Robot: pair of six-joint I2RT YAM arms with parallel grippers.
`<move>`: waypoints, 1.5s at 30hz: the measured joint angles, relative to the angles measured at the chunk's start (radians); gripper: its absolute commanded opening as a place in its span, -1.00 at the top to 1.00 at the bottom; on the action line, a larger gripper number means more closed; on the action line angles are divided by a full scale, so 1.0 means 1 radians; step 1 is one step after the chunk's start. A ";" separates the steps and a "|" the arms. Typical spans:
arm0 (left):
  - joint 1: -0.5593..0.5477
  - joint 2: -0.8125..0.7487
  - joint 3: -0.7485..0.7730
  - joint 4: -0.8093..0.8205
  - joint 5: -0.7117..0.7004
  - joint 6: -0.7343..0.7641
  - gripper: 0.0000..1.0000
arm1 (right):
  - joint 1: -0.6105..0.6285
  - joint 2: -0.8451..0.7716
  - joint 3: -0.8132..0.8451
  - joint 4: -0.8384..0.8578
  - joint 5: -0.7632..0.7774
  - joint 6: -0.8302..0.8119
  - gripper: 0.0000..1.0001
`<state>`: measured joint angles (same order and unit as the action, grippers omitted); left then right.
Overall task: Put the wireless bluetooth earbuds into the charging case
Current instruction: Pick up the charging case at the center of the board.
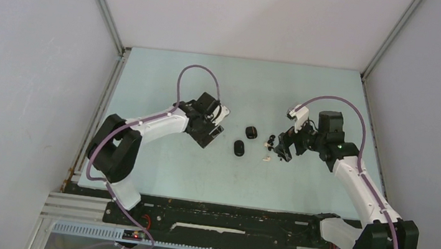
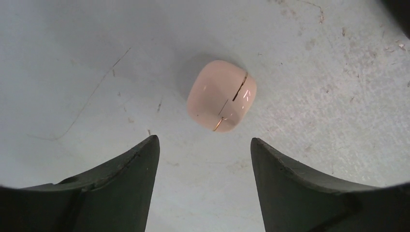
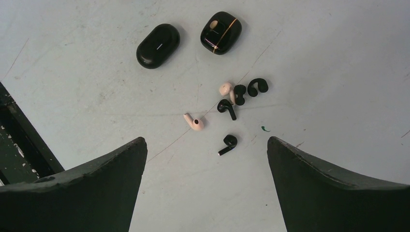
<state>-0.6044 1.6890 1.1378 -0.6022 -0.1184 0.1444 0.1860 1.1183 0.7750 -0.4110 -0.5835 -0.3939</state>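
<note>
My right gripper (image 3: 206, 140) hovers over the table (image 3: 338, 58) with its jaws spread wide and nothing between them. The loose earbuds (image 3: 226, 108) lie scattered just ahead of the fingertips. One black earbud (image 3: 228, 143) lies nearest, a pale earbud (image 3: 194, 122) a little to its left, and a tighter knot beyond them, where a second pale one (image 3: 226, 89) touches a black neighbour (image 3: 240, 94). Further on sit a black oval case (image 3: 158, 46) and a black case with a gold line (image 3: 221, 32), both apparently shut. My left gripper (image 2: 204, 140) is less wide open and also empty, poised over a pale case (image 2: 221, 101) whose seam looks closed. I judge the step in hand to be the first pick, and I would take one of the isolated buds, not the knot, so the fingers don't scatter the others. Before descending I would centre the bud between the pads (image 3: 111, 179) and turn the wrist so the jaws close across the bulb rather than along the stem. Then I would come down almost to the table and close gently — these things are small and rounded and will probably squirt out of a hard pinch. The pale bud likely belongs to the pale case, so the left side should get that lid open and steady the case before I carry anything over. From above, the two arms stand well apart, with room to work.
</note>
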 measured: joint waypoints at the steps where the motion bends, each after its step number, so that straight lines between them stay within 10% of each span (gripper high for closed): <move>1: 0.005 0.000 -0.013 0.023 0.019 0.018 -0.49 | 0.000 0.001 0.000 0.000 -0.002 0.000 -0.94; 21: 0.075 0.117 0.007 0.076 0.212 0.108 -0.16 | 0.034 0.039 0.000 -0.023 -0.014 -0.026 -0.94; 35: 0.043 0.132 0.039 0.037 0.217 0.095 0.56 | 0.035 0.038 0.000 -0.034 -0.023 -0.038 -0.94; 45: -0.080 -0.119 0.037 0.008 0.491 -0.088 0.79 | 0.103 -0.056 0.054 -0.124 -0.193 -0.167 -0.18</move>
<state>-0.6846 1.5700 1.1744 -0.5945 0.3725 0.0566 0.2890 1.0626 0.8288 -0.5346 -0.7761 -0.5606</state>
